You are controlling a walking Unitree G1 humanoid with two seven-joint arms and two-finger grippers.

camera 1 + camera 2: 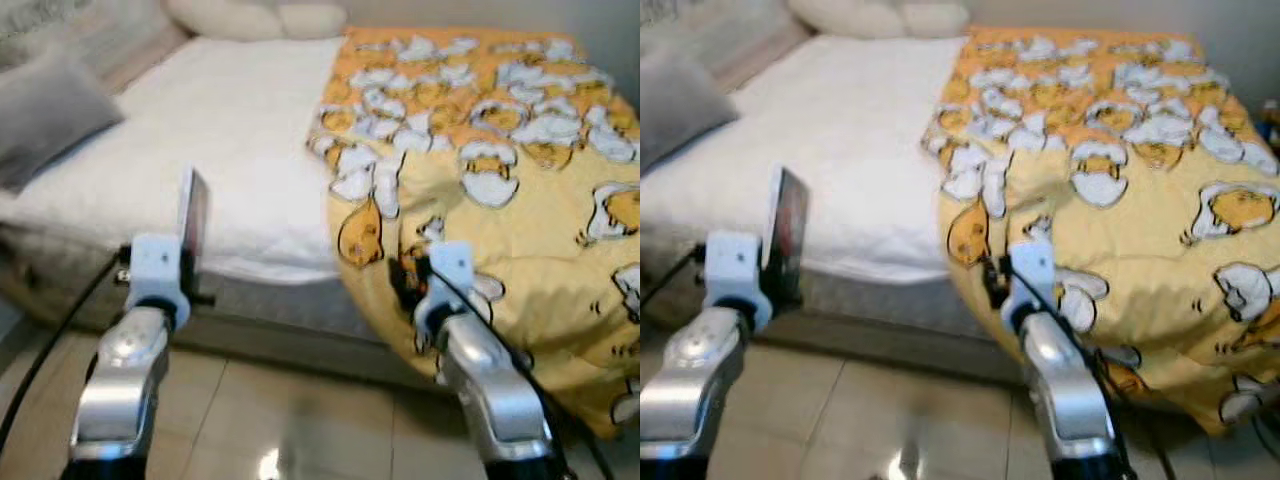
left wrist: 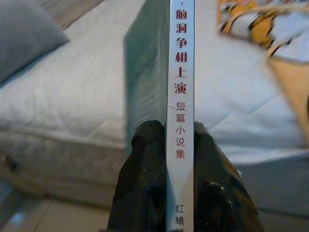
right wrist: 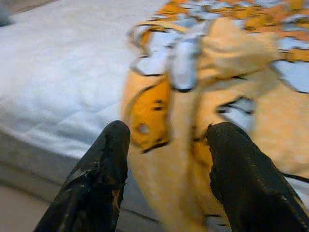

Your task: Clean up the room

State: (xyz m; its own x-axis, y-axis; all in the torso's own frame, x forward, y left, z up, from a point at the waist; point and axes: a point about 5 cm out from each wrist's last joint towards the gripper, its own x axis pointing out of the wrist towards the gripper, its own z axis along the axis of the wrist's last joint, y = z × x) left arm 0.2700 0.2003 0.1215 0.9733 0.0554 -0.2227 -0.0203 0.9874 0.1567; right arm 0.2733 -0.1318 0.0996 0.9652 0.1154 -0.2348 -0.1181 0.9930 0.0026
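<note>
Nearest in: left gripper (image 2: pixel 179 145) clenched on a thin paperback book (image 1: pixel 192 215), spine toward the wrist camera, Chinese characters running down it, black fingers (image 2: pixel 145 174) pinching both covers low on the spine, book standing upright above the wrist. Over on the other side, right gripper (image 3: pixel 166 140) spread wide and holding nothing, its fingertips framing a rumpled fold of the yellow duck-print duvet (image 1: pixel 520 200) just ahead, not touching as far as can be judged. Below both arms, glossy floor tiles (image 1: pixel 300 420) with a glare spot. Beyond the left gripper, the bed (image 1: pixel 230 150) with its bare white quilted mattress cover; further left of it, a grey pillow (image 1: pixel 45 110); far beyond, pale cushions (image 1: pixel 260 18) at the head end. Beyond and right of the right gripper, duvet spread over half the bed and spilling off the edge toward the floor. Step in hand, by the look of it: carrying the book off to wherever it belongs, with the duvet next in line for straightening. Next move likely calls for a spot to set the book down, no shelf or table visible here. Hard to read: book's front cover, seen edge-on and blurred; lower spine cut off by the bottom of the wrist view; duvet's far right edge out of frame.
</note>
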